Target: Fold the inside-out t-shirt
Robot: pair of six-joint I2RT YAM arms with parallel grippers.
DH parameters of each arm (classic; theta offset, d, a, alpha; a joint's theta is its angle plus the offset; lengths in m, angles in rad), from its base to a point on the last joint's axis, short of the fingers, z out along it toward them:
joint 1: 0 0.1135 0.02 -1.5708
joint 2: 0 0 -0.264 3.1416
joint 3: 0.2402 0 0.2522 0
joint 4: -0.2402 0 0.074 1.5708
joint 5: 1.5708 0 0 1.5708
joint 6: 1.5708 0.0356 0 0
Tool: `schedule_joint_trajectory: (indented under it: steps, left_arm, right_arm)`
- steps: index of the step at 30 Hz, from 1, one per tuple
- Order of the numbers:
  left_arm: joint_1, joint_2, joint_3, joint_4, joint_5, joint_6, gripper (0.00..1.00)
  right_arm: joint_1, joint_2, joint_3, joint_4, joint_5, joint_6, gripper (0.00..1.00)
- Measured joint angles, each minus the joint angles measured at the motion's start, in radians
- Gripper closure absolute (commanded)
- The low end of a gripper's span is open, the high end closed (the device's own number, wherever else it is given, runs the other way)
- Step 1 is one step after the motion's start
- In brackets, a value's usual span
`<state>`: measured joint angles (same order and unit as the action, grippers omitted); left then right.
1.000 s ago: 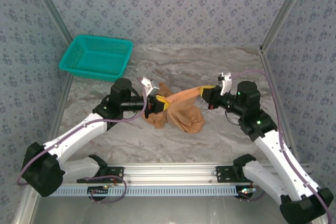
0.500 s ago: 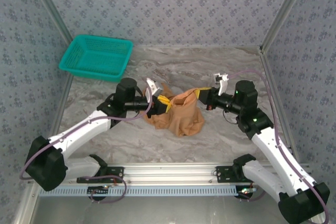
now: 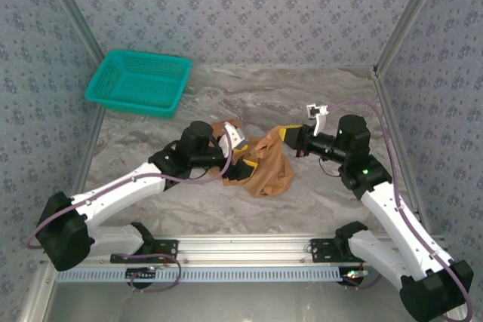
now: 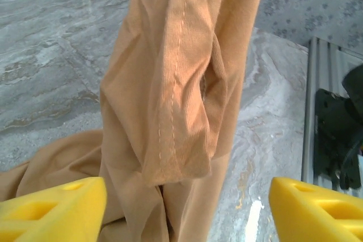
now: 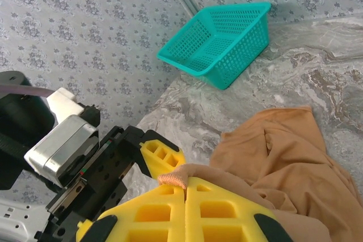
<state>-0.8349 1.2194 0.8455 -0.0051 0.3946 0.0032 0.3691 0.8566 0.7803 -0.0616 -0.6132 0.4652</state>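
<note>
The left gripper [image 4: 184, 202] has just released the t-shirt [image 3: 270, 170], jaws wide; the right gripper [image 5: 185, 192] alone pinches it, so regrasping looks next.

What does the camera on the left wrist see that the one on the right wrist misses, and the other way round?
Left wrist view: the left gripper has its yellow fingers wide apart. A seamed fold of the orange-tan cloth t-shirt is draped in front of them, and a metal rail lies off to the right.
Right wrist view: the right gripper is shut on a bit of the shirt. Behind it are the teal plastic mesh basket and the patterned wall.
Both: the t-shirt and the grey marbled table.
</note>
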Motion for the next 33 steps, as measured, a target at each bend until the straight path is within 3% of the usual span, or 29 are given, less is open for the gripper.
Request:
schedule_joint_trajectory:
  steps: [3, 7, 13, 18, 20, 27, 33]
  left_arm:
    - [-0.037, 0.008, 0.029, -0.008, -0.084, 0.0, 0.24]
    - [-0.056, 0.059, 0.087, -0.016, -0.153, 0.006, 0.41]
    - [-0.056, 0.151, 0.149, -0.056, -0.159, 0.019, 0.62]
    - [-0.055, 0.182, 0.166, -0.098, -0.159, 0.021, 0.93]
    - [-0.049, 0.184, 0.172, -0.109, -0.163, 0.016, 1.0]
    - [0.014, 0.151, 0.174, -0.154, -0.047, 0.007, 1.0]
    - [0.049, 0.113, 0.172, -0.183, 0.092, 0.004, 1.0]
  right_arm:
    - [0.002, 0.008, 0.0, 0.0, 0.001, 0.0, 1.0]
    - [0.003, 0.015, 0.0, 0.0, 0.004, 0.0, 1.0]
    - [0.002, 0.015, 0.0, -0.001, 0.007, 0.0, 1.0]
    - [0.002, 0.01, 0.0, -0.006, 0.014, -0.002, 1.0]
    - [0.002, 0.0, 0.0, -0.026, 0.035, -0.015, 1.0]
    - [0.026, -0.049, 0.009, -0.161, 0.196, -0.137, 1.0]
    - [0.029, -0.036, 0.013, -0.2, 0.207, -0.177, 0.91]
